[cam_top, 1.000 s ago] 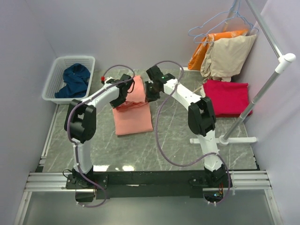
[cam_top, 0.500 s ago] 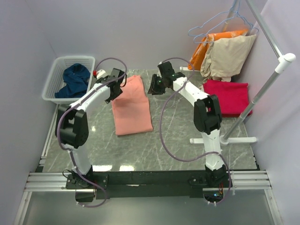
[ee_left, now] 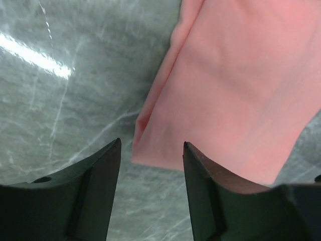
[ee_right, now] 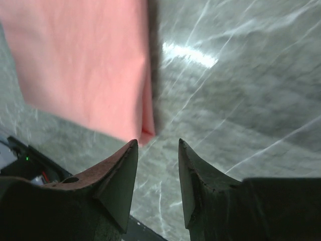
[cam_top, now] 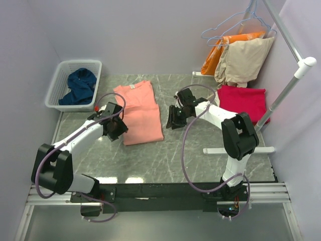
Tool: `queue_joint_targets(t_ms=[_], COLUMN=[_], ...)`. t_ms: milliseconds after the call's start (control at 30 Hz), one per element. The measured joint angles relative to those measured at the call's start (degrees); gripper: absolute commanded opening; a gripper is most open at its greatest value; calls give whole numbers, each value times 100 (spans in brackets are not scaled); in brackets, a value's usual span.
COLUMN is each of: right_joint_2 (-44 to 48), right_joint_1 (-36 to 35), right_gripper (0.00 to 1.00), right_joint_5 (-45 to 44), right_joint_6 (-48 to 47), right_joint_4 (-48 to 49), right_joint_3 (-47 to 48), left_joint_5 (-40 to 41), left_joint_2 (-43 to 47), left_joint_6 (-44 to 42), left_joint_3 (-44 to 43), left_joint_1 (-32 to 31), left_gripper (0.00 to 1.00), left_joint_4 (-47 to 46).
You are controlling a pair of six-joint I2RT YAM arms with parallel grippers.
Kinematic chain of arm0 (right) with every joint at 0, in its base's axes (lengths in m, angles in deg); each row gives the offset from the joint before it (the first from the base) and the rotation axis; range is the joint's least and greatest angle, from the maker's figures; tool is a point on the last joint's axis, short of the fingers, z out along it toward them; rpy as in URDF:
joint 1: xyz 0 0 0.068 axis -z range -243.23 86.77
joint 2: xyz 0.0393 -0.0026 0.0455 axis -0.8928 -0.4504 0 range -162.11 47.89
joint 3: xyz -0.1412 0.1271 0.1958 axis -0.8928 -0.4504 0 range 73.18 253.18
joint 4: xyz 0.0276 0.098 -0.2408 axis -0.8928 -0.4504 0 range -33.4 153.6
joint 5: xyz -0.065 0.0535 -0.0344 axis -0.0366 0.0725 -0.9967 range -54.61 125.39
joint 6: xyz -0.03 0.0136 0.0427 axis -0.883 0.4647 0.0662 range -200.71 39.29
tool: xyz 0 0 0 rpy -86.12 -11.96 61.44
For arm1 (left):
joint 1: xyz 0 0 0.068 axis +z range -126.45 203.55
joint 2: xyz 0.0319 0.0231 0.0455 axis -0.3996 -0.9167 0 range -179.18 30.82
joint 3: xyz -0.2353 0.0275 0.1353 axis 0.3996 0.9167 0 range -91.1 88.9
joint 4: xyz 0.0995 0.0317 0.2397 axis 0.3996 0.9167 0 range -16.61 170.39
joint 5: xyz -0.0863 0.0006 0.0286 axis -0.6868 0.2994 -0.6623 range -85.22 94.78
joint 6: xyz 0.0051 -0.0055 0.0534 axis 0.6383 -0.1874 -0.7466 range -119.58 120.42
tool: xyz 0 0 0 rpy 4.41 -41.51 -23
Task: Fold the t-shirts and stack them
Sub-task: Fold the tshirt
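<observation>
The salmon-pink t-shirt (cam_top: 139,111) lies flat on the marble table, folded into a long strip, its white neck label at the far end. It also shows in the left wrist view (ee_left: 230,90) and the right wrist view (ee_right: 85,65). My left gripper (cam_top: 120,129) is open and empty, low beside the shirt's near left corner. My right gripper (cam_top: 171,122) is open and empty, just right of the shirt's near right corner. The crimson-red t-shirt (cam_top: 242,103) lies folded at the right. The navy-blue t-shirt (cam_top: 79,86) lies crumpled in the white basket (cam_top: 56,89).
A clothes rack pole (cam_top: 281,95) with its white base (cam_top: 239,149) stands at the right. Orange and beige garments (cam_top: 241,57) hang on hangers at the back right. The basket sits at the table's far left corner.
Both grippers have let go of the pink shirt's far end, which now lies flat. Both arms have drawn back towards the near corners of the shirt.
</observation>
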Motion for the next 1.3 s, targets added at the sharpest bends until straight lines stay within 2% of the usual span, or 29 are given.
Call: queue_joint_targets(t_ms=[333, 667, 1000, 1300], right_joint_2=[203, 116, -59, -326], right_joint_1=[-267, -341, -579, -610], right_gripper=[45, 44, 43, 43], right_joint_5=[476, 533, 573, 595], right_joint_6=[-22, -26, -28, -39], right_joint_4=[573, 791, 846, 903], right_joint_3=[-522, -540, -608, -693], left_joint_5=[-684, -688, -645, -640], left_joint_2=[144, -70, -76, -111], left_joint_6=[225, 240, 216, 179], left_joint_3=[951, 1008, 1045, 1073], left_joint_1=[-2, -2, -2, 0], left_gripper=[47, 45, 45, 40], left_joint_4=[-634, -1165, -1294, -1390])
